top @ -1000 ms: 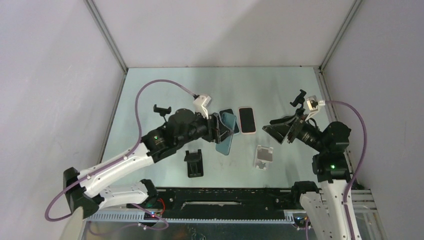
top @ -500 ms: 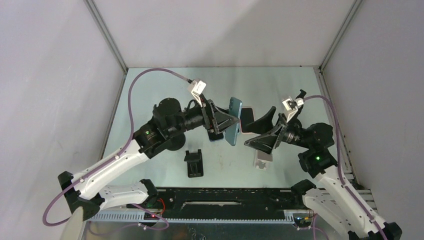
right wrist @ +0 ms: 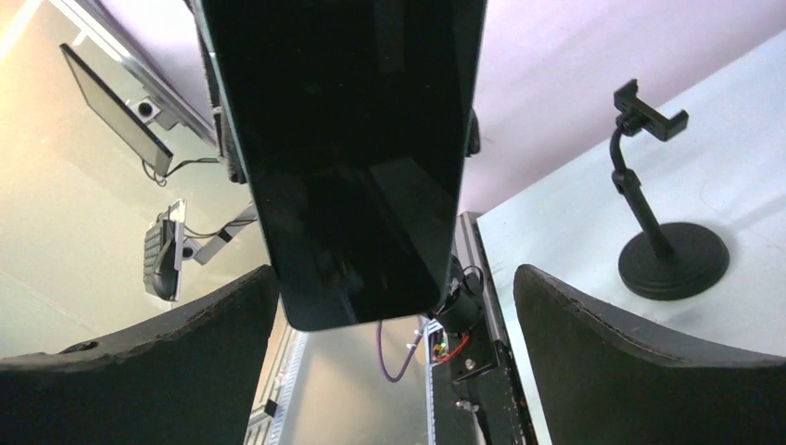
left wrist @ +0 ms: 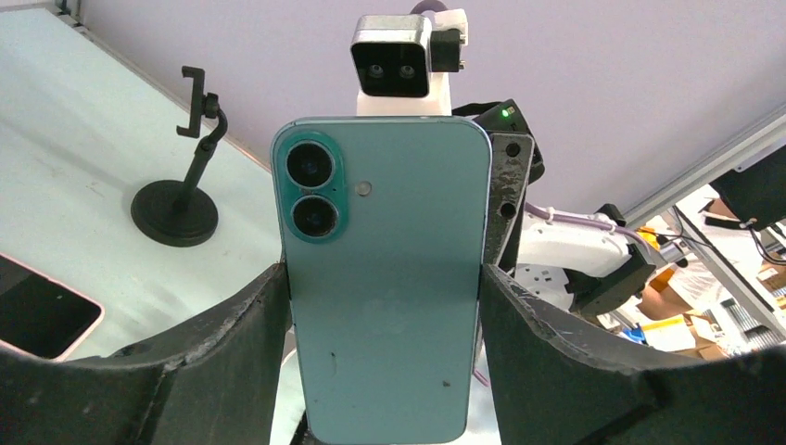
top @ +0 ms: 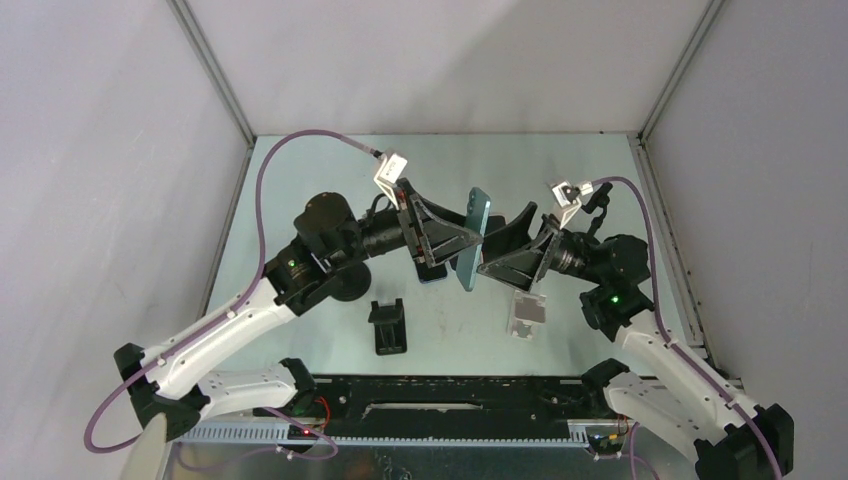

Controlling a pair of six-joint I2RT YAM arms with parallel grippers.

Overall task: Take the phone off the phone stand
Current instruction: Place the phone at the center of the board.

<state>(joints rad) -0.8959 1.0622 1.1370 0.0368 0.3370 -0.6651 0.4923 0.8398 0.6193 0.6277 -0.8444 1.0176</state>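
A teal phone (top: 475,235) hangs edge-up above the middle of the table, with my left gripper (top: 462,240) shut on its two long sides. The left wrist view shows its back and twin lenses (left wrist: 385,297), pinched between the left gripper (left wrist: 385,278). My right gripper (top: 503,240) faces it from the right, open wide. In the right wrist view the dark screen (right wrist: 343,139) dips between the spread right gripper (right wrist: 394,278), close to one finger and well apart from the other. Below, a black phone stand (top: 388,325) sits empty near the front.
A silver stand (top: 527,315) sits front right. A black gooseneck holder (right wrist: 663,213) stands at one side of the table and another (left wrist: 185,176) at the other. A pink-rimmed phone (left wrist: 37,315) lies flat. A dark phone (top: 430,272) lies under the left gripper.
The left arm has raised the phone and turned it on edge toward the right. The right arm swung in to the left, opening its jaws wide just short of the phone's end.
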